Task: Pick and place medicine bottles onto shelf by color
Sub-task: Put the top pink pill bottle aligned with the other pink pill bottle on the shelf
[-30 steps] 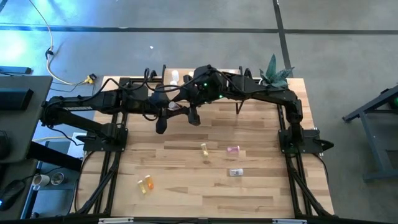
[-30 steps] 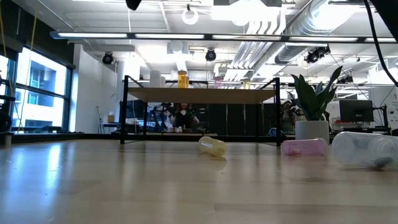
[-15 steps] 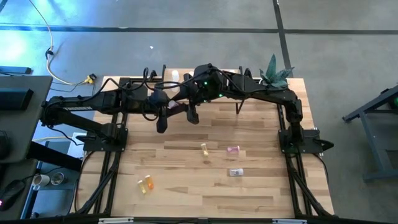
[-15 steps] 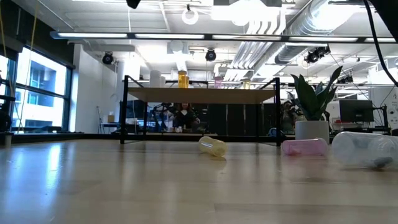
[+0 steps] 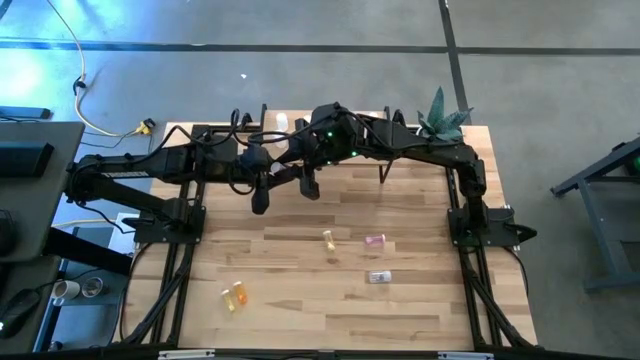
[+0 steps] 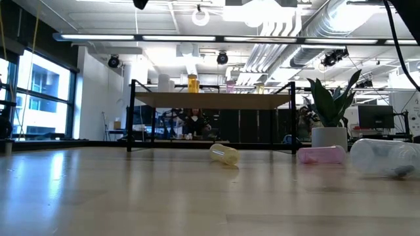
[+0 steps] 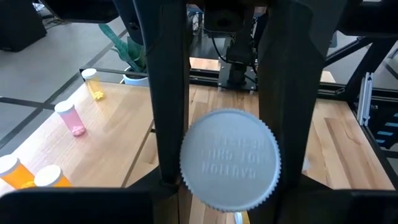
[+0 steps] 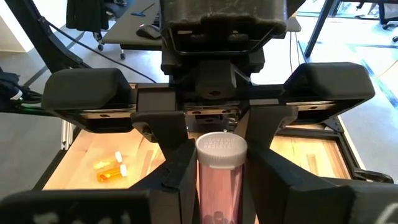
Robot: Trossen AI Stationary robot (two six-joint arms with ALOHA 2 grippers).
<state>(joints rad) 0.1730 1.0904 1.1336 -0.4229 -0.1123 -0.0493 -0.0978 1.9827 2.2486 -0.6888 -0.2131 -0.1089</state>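
A pink medicine bottle point(image 8: 221, 183) with a white cap point(image 7: 230, 160) hangs high over the table's far middle, between my two grippers, which face each other. My left gripper point(image 5: 274, 170) comes from the left and holds the bottle's cap end. My right gripper point(image 8: 221, 155) comes from the right and is shut on the bottle's body. The shelf point(image 6: 213, 99) stands at the far edge, with several upright bottles on its top board, among them a yellow one point(image 7: 91, 81) and a pink one point(image 7: 67, 117). My left gripper has the pink bottle at its cap end, with one finger point(image 8: 163, 127) on each side, coming from the table's left. The cap point(image 7: 230, 160) faces its wrist camera and hides the place of contact. The bottle is lifted clear of the table. My right gripper pinches the bottle's pink body point(image 8: 219, 193) between its two fingers point(image 8: 180, 168). It comes from the table's right, slanting a little down. The fingers lie along the bottle, whose cap point(image 8: 221, 149) sticks out past the fingertips toward the left gripper.
Lying on the table are a yellow bottle point(image 5: 329, 241), a pink one point(image 5: 374, 241), a clear one point(image 5: 379, 277) and orange ones point(image 5: 235, 295) near the front left. A potted plant point(image 5: 443, 115) stands at the far right corner.
In the high view the pink patch between the two grippers has been covered as my right gripper's fingers closed in on the bottle. Both arms have kept their places, and the bottles on the table lie as before.
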